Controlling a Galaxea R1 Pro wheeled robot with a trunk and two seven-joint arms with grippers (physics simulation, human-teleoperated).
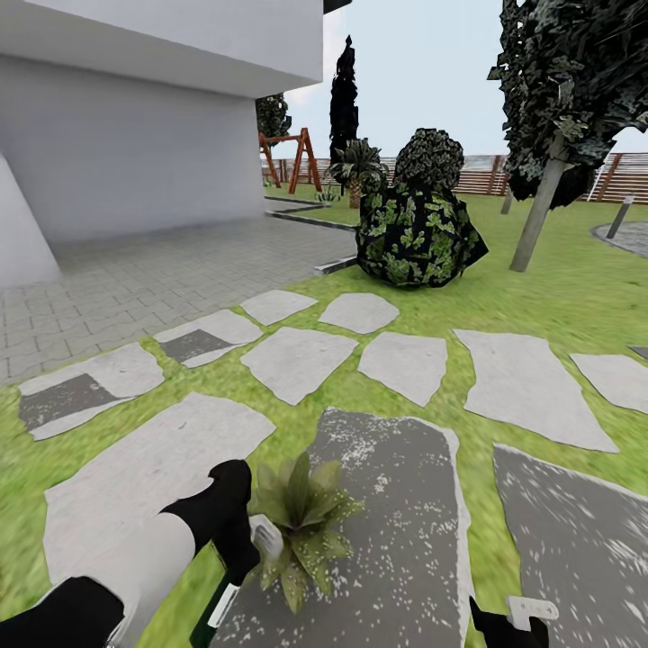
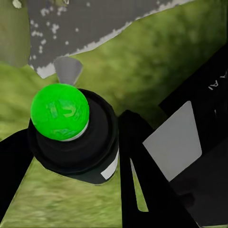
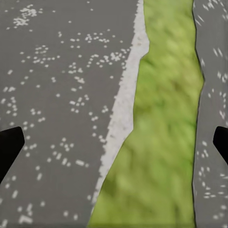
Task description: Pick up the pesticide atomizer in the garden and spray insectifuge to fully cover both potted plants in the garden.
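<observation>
My left gripper (image 1: 238, 538) is shut on the pesticide atomizer (image 1: 219, 608), whose black head (image 1: 266, 536) is near a potted plant (image 1: 303, 529). That plant, a low rosette of pointed olive-green leaves, stands on the near left edge of a dark speckled slab (image 1: 396, 531). From the left wrist camera I look down on the atomizer (image 2: 71, 142): dark body, green dot (image 2: 59, 112) and pale nozzle (image 2: 69, 70), with black fingers (image 2: 147, 190) beside it. My right gripper (image 1: 509, 621) is open above slab and grass, its fingertips (image 3: 9, 145) far apart. The second potted plant is out of view.
Pale stepping slabs (image 1: 297, 360) cross the lawn ahead. A dense leafy bush (image 1: 418, 229) and a leaning tree trunk (image 1: 540, 216) stand beyond them. Grey paving (image 1: 162, 270) and the house wall (image 1: 135, 144) lie to the left. A swing frame (image 1: 290, 157) and slat fence (image 1: 486, 175) close the back.
</observation>
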